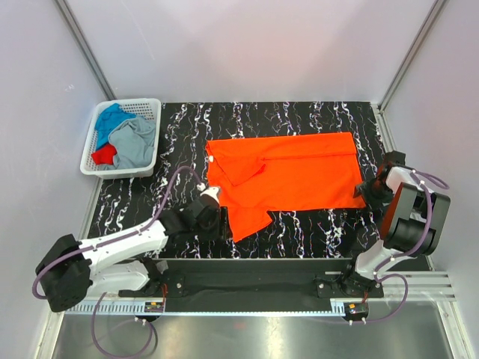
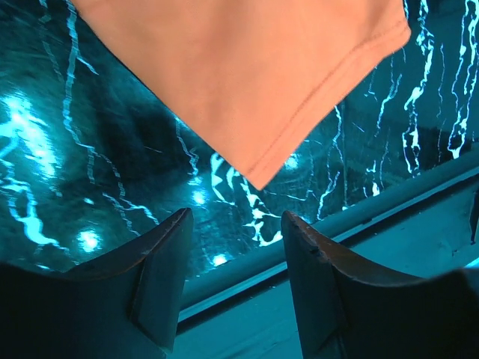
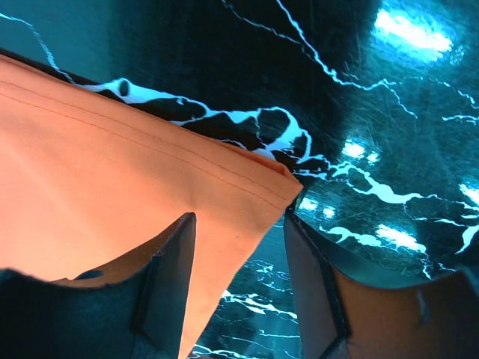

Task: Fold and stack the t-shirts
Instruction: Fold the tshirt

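A bright orange t-shirt (image 1: 292,179) lies spread on the black marbled table, partly folded along its length, one sleeve hanging toward the near left. My left gripper (image 1: 212,196) is open at the shirt's left edge; in the left wrist view its jaws (image 2: 236,224) stand apart just short of an orange hemmed corner (image 2: 262,90). My right gripper (image 1: 368,188) is open at the shirt's near right corner; in the right wrist view (image 3: 239,224) the jaws straddle that corner (image 3: 247,202). Blue, grey and red shirts (image 1: 127,142) lie bunched in the basket.
A white lattice basket (image 1: 150,163) stands at the far left of the table. The table's near edge and a metal rail (image 2: 374,217) run just below the left gripper. Grey walls enclose the table.
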